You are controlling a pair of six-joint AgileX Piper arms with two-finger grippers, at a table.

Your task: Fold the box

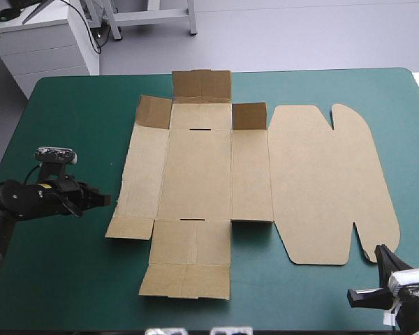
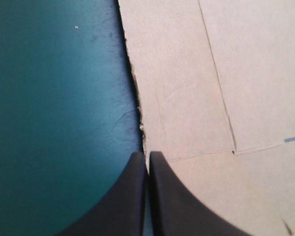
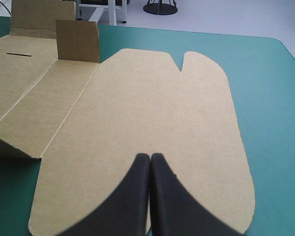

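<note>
As the brown cut-board box (image 1: 209, 174) lies mostly flat mid-table, wall-raising likely comes next; left gripper (image 2: 147, 154) and right gripper (image 3: 150, 156) both show jaws pressed together.

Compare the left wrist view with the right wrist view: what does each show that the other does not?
Only the left wrist view: the box's ragged left edge against the teal-green cover, just ahead of the left gripper, with crease lines close up. Only the right wrist view: the rounded lid panel with its notch, ahead of the right gripper, and upright flaps at the box's far side. Both: brown board lying flat on the cover, and each view's own gripper shut in a pointed arch.
</note>
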